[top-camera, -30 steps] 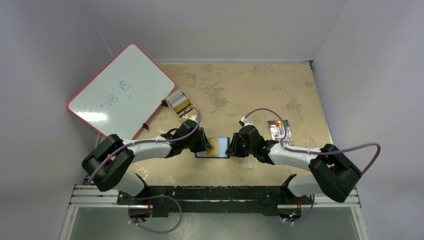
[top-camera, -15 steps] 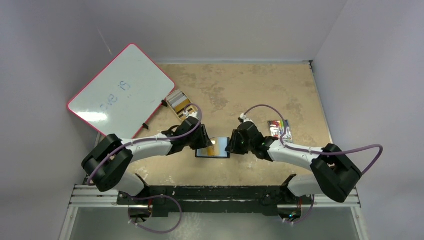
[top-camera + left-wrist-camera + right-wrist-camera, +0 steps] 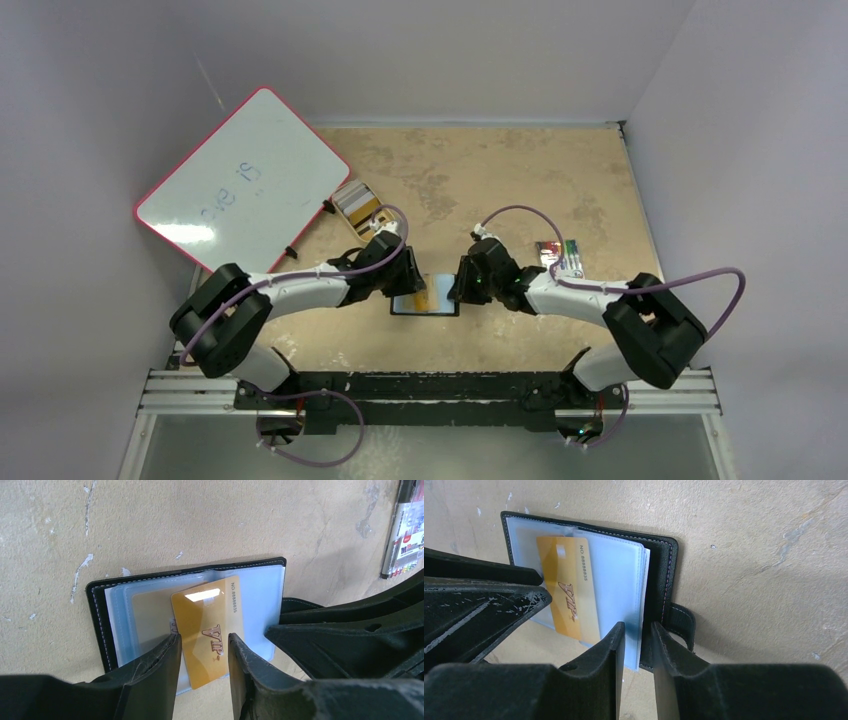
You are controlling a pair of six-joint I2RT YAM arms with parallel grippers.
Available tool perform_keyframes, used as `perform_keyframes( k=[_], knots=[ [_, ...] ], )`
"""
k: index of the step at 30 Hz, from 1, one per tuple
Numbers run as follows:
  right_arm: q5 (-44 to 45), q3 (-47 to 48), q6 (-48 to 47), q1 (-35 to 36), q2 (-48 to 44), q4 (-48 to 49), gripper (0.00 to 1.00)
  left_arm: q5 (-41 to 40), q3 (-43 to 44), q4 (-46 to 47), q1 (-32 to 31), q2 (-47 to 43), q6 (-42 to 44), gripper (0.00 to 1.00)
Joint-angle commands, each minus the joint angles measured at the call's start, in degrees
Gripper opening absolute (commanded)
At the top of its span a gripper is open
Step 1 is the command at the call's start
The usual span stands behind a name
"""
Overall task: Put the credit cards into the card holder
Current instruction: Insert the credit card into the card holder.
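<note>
Top view: bright, even overhead light, with only soft, faint shadows under the arms on the counter [image 3: 520,180]. There is a pale glare patch on the low corner of the whiteboard [image 3: 240,180]. The walls look washed-out lilac and bend slightly at the frame edges.

Left wrist view: the card holder [image 3: 260,600] is sharp, and there is a white glare spot near the top of the gold card [image 3: 207,630]. The left pincer [image 3: 204,639] is dark and soft close to the lens.

Right wrist view: also well lit, with a soft shadow along the holder's right edge. The right pincer [image 3: 637,626] is underexposed and its near parts are blurred.
</note>
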Motion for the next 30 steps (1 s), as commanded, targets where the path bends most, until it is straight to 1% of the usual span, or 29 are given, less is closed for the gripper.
perform_keyframes(
  k=[1, 20, 26, 30],
  knots=[
    [0.8, 0.4, -0.6, -0.1, 1.0, 1.5, 0.28, -0.9, 1.1, 2.3, -0.2, 0.6, 0.0, 0.39],
    [-0.3, -0.9, -0.5, -0.1, 1.8, 3.1, 0.26, 4.0, 0.4, 11.4, -0.5, 3.1, -3.4, 0.38],
    [-0.4, -1.0, -0.5, -0.1, 2.0, 3.5, 0.26, 5.1, -0.6, 15.6, -1.4, 3.4, -6.9, 0.38],
    [-0.5, -1.2, -0.5, -0.1, 2.0, 3.4, 0.26, 4.4, -0.5, 15.0, -1.7, 1.7, -7.5, 0.38]
  ],
)
